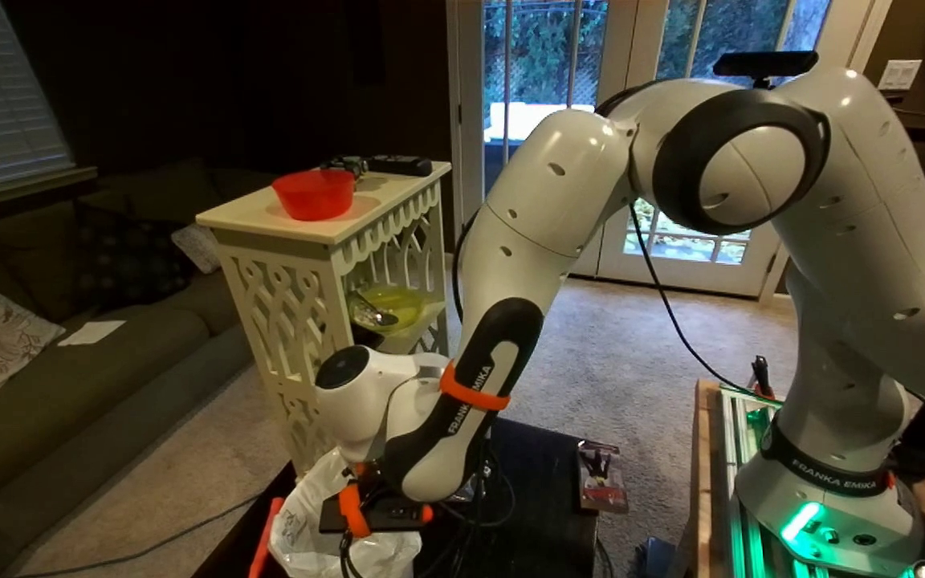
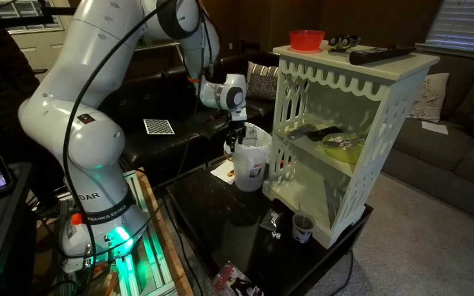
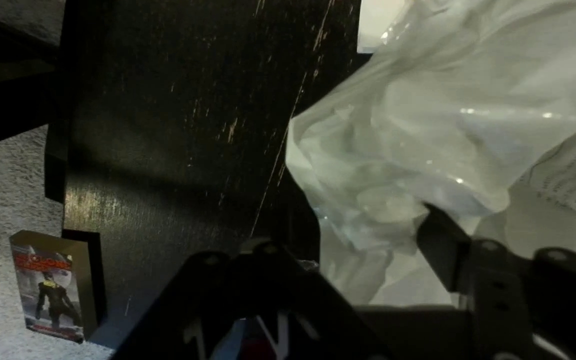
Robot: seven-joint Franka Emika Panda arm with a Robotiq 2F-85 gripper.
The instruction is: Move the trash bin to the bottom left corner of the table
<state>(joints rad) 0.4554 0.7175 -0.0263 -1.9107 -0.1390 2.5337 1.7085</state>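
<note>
The gripper (image 2: 236, 142) is positioned at the rim of the trash bin (image 2: 248, 174). Its fingers (image 3: 445, 250) are spread: in the wrist view one finger is over the crinkled white bag (image 3: 393, 165), the other over the table (image 2: 224, 222) outside the bag's edge. Whether either finger touches the bag cannot be determined. The trash bin stands upright on the table, below the gripper. A white sheet (image 2: 222, 171) lies under the gripper, just beside the bin. Near the gripper and next to the bin stands a lattice-sided side table (image 2: 344, 107); a red bowl (image 2: 307, 40) rests on its top, higher than the gripper. A cup (image 2: 302, 236) and a small packet (image 2: 270, 220) sit on the table, well apart from the gripper.
</note>
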